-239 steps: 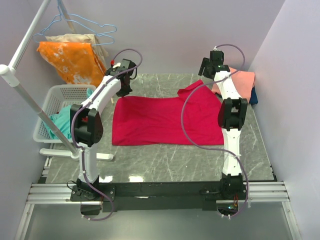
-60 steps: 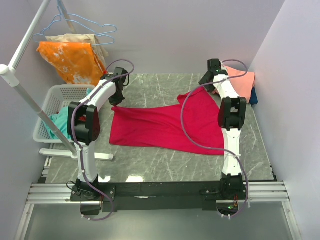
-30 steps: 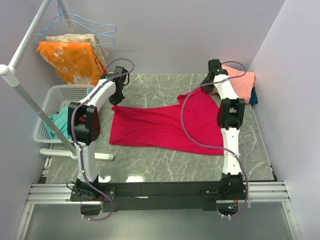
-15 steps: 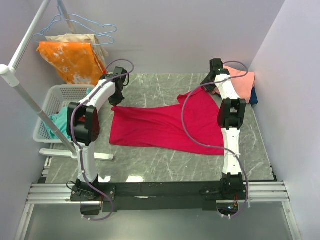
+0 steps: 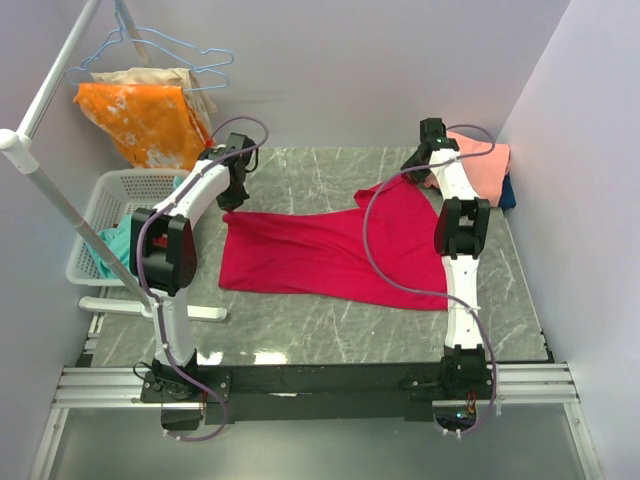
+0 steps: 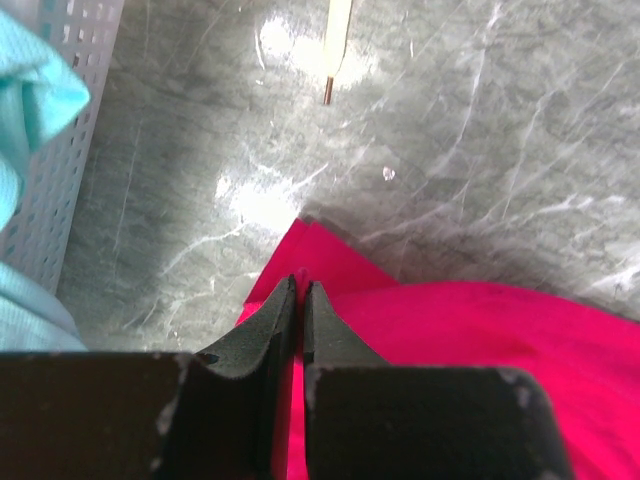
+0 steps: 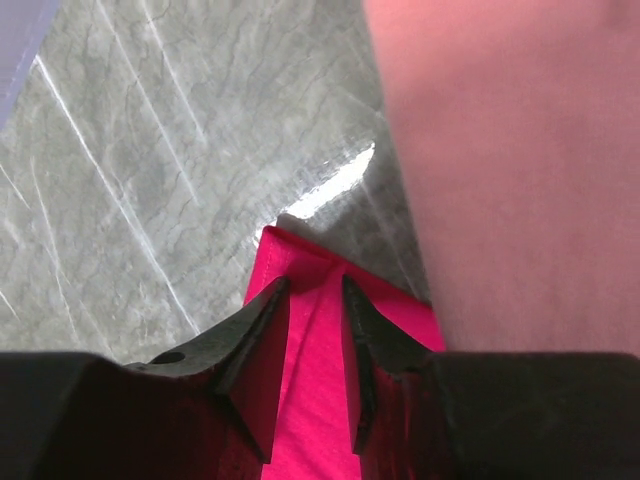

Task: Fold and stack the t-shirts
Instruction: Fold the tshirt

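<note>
**Overhead view.** A red tee [image 5: 330, 250] lies rumpled across the middle of the grey marbled worktop [image 5: 330, 325]. Its body runs from centre-left to lower right, and one sleeve reaches toward the upper right. A pink tee [image 5: 485, 160] sits at the worktop's upper right corner, over a blue tee [image 5: 507, 192] of which only an edge shows.

**Left tool** [image 6: 300, 285]. It is closed on the red tee's upper-left corner. In the left wrist view the two fingers meet, with the point of the cloth pinched at their tips and bare worktop beyond.

**Right tool** [image 7: 312, 292]. Its fingers [image 7: 258, 315] are parted and stand astride the tip of the sleeve, with red cloth showing in the gap between them. The pink tee fills the right of that view, just beside the sleeve tip.

**Surroundings.** Beside the worktop's left edge in the overhead view stands a white basket [image 5: 105, 205] holding teal cloth [image 5: 118, 245]. At upper left an orange blotched cloth [image 5: 140, 120] hangs under a hanger [image 5: 175, 50].
</note>
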`<move>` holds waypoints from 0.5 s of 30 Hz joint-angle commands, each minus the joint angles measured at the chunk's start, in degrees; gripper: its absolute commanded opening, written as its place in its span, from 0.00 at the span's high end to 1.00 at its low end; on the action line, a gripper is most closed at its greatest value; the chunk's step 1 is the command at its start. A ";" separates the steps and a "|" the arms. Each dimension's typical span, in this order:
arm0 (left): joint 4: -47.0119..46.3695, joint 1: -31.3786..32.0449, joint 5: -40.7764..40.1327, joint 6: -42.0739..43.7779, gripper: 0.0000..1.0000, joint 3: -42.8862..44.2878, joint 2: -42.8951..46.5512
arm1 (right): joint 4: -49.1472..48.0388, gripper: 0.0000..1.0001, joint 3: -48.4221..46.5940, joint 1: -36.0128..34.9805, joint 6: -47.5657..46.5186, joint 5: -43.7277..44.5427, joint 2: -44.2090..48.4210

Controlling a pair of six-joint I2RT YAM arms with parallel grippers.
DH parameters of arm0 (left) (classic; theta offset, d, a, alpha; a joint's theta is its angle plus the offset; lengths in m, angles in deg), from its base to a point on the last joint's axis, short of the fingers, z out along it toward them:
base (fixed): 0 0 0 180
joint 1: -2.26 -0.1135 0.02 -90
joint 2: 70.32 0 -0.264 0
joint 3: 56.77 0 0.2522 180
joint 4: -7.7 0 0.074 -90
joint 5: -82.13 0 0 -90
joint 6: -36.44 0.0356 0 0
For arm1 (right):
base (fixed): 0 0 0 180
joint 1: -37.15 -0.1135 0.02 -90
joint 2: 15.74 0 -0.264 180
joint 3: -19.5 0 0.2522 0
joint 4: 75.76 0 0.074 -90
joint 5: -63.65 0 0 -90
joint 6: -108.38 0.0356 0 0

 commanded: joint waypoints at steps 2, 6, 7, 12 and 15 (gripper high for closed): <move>0.03 0.62 0.28 -0.96 0.99 -0.95 4.43 | 1.09 0.70 -1.72 1.88 1.39 -0.38 -0.80; -0.50 0.71 0.45 -0.87 0.99 -1.83 5.04 | 1.18 0.92 -1.98 2.14 1.48 -0.56 -0.97; -0.41 0.71 0.45 -0.87 0.99 -2.00 5.13 | 1.18 0.97 -1.90 2.14 1.48 -0.56 -0.97; -0.32 0.71 0.28 -0.60 0.99 -1.57 4.78 | 0.92 1.00 -1.02 2.23 1.48 -0.56 -0.45; -0.32 0.71 0.28 -0.60 0.99 -1.56 4.87 | 0.92 1.00 -0.58 2.31 1.31 -0.56 -0.36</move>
